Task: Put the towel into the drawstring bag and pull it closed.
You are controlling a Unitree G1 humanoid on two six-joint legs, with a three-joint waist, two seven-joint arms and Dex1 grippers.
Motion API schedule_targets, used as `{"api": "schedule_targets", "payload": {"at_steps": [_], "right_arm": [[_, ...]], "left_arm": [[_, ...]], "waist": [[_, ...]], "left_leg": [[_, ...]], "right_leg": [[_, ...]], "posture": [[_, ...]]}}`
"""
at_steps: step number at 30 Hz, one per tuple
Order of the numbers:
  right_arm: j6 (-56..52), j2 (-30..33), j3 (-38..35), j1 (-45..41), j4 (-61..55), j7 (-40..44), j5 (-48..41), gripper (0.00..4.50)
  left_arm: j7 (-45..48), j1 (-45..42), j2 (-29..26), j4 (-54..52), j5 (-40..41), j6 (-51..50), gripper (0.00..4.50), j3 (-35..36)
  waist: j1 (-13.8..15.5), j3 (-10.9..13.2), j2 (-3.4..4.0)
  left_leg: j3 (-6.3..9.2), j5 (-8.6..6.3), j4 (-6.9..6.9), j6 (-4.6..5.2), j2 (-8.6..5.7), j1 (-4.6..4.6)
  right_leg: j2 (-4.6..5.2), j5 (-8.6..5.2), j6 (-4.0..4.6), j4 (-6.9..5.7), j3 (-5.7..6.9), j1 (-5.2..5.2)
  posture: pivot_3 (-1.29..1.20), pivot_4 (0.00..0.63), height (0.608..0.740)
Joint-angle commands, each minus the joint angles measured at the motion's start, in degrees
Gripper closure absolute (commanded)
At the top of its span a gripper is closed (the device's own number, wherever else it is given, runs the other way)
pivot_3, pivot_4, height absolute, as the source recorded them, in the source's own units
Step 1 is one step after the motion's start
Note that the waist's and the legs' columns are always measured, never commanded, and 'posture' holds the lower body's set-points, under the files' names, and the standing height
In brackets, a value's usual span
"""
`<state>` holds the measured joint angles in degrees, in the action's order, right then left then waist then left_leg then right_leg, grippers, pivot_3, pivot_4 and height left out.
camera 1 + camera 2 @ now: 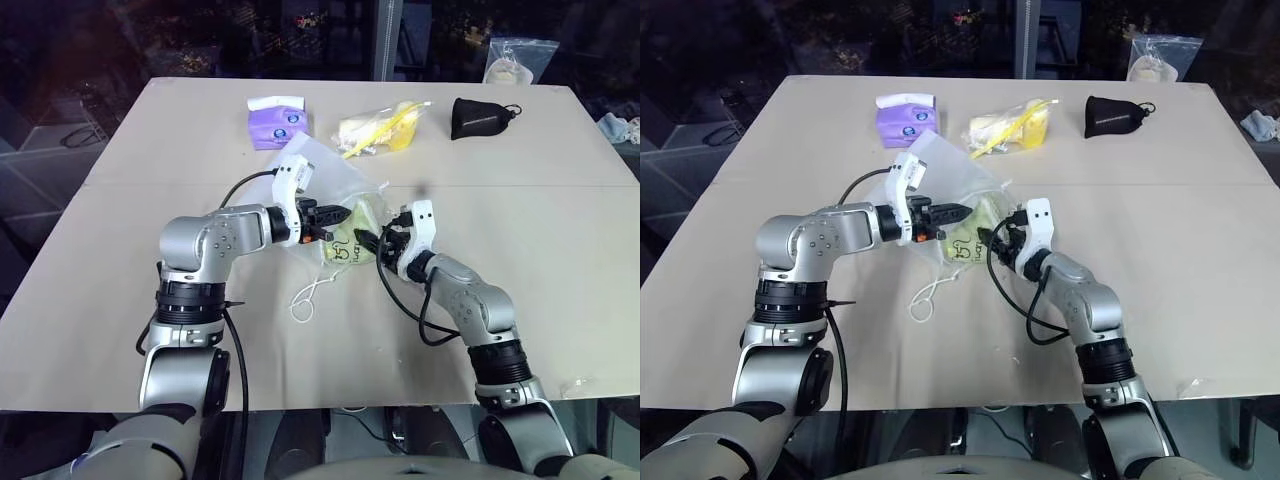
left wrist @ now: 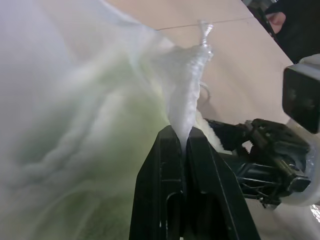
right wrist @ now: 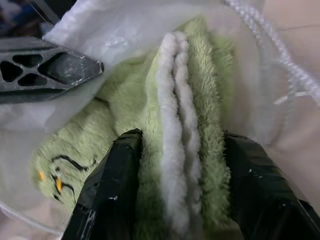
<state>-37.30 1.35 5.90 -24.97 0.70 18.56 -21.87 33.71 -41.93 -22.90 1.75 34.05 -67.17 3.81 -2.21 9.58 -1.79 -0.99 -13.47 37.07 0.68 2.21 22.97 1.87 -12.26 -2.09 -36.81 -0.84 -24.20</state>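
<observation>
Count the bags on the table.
4: the sheer drawstring bag mid-table holding the towel; a clear bag of yellow items behind it; a black pouch far right; a clear bag at the far edge.

- The towel (image 3: 195,125) is showing fluffy, rough terry cloth.
- The drawstring bag (image 1: 320,175) is looking sheer, thin, translucent fabric.
- Its cord (image 1: 308,298) is appearing twisted white string.
- The table (image 1: 560,250) is looking matt and smooth.
</observation>
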Motion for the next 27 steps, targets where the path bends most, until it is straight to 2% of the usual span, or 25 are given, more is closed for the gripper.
{"api": "schedule_targets", "payload": {"at_steps": [1,3,4,9,13,16,18,19,23,24,27], "right_arm": [[4.4,-1.7,2.6,-2.7,4.3,0.9,3.1,3.53],[7.4,-3.9,1.9,-5.0,8.3,2.1,2.5,4.29],[8.7,-5.8,0.1,-6.6,11.2,2.9,0.9,4.41],[15.0,-13.4,-13.7,-16.3,30.1,9.7,-11.2,4.41],[22.0,-13.2,-16.4,-20.3,41.0,12.7,-11.4,4.41],[23.0,-13.1,-17.1,-20.4,42.8,14.5,-12.5,4.41],[22.1,-13.0,-15.3,-19.0,40.3,17.4,-12.8,3.61],[21.5,-13.1,-14.8,-18.4,39.1,18.2,-13.0,3.34],[20.8,-9.8,-5.2,-12.5,27.8,16.8,-4.6,1.17],[20.0,-8.1,-2.4,-9.7,22.6,16.3,-2.1,0.82],[17.3,-1.7,4.0,-2.4,6.8,15.5,3.5,0.82]], "left_arm": [[1.4,-0.3,-0.2,-3.9,1.4,-0.3,4.50,-1.3],[1.6,0.3,-0.2,-5.0,1.9,-1.1,4.50,-1.5],[1.3,0.6,-0.1,-5.4,2.1,-1.9,4.50,-1.5],[0.6,2.6,-0.3,-6.3,3.2,-4.8,4.50,-0.7],[-1.1,2.4,0.5,-5.2,4.0,-7.0,4.50,1.6],[-1.4,2.4,0.5,-4.6,4.3,-7.6,4.50,2.6],[-1.5,2.3,0.5,-4.1,4.5,-7.3,4.50,2.9],[-1.6,2.2,0.6,-3.9,4.6,-7.3,4.50,3.1],[-1.7,0.0,1.5,-1.3,4.5,-5.1,4.50,4.7],[-1.6,-0.7,1.3,-0.6,4.3,-4.5,4.50,5.0],[3.0,-2.0,-1.0,1.4,4.3,-1.1,4.50,4.2]], "waist": [[0.0,0.0,0.00],[-0.2,0.0,-0.01],[-0.2,0.0,-0.01],[0.0,0.0,-0.01],[0.0,0.0,-0.02],[0.0,0.0,-0.02],[0.0,0.0,-0.01],[0.0,0.1,0.01],[0.0,0.1,0.01],[0.1,0.1,0.02],[0.3,0.1,0.03]], "left_leg": [[0.01,0.00,-0.02,0.00,0.02,-0.02],[0.01,0.00,-0.03,0.00,0.04,-0.07],[0.00,0.00,-0.04,0.00,0.04,-0.08],[0.01,0.00,-0.02,0.00,0.05,-0.10],[-0.03,0.00,0.03,0.00,-0.04,-0.09],[-0.06,0.00,0.03,0.00,-0.05,-0.14],[-0.01,0.00,0.06,0.00,-0.04,-0.18],[0.00,0.01,0.06,0.00,-0.03,-0.18],[0.02,0.00,-0.01,-0.01,-0.01,-0.12],[0.05,0.00,-0.03,-0.01,-0.01,-0.08],[0.05,0.00,-0.07,-0.03,-0.04,0.15]], "right_leg": [[-0.04,0.00,0.00,-0.01,0.01,0.00],[-0.08,0.00,0.01,-0.02,-0.02,0.00],[-0.09,0.01,0.01,-0.04,-0.05,0.00],[-0.08,0.02,0.02,-0.06,-0.04,0.02],[0.07,0.02,0.02,0.01,-0.04,0.12],[0.09,0.03,0.01,0.00,-0.05,0.16],[0.08,0.03,0.01,-0.05,-0.02,0.18],[0.07,0.03,0.01,-0.06,-0.01,0.17],[0.05,0.02,0.01,-0.08,0.01,0.08],[0.06,0.02,0.00,-0.09,0.05,0.07],[0.10,-0.01,-0.04,-0.06,0.06,-0.14]], "posture": [[0.00,0.150,0.740],[0.00,0.150,0.740],[0.00,0.150,0.740],[0.00,0.150,0.740],[0.00,0.150,0.740],[0.00,0.150,0.740],[0.00,0.150,0.740],[0.00,0.150,0.740],[0.00,0.150,0.740],[0.00,0.150,0.740],[0.00,0.150,0.740]]}}
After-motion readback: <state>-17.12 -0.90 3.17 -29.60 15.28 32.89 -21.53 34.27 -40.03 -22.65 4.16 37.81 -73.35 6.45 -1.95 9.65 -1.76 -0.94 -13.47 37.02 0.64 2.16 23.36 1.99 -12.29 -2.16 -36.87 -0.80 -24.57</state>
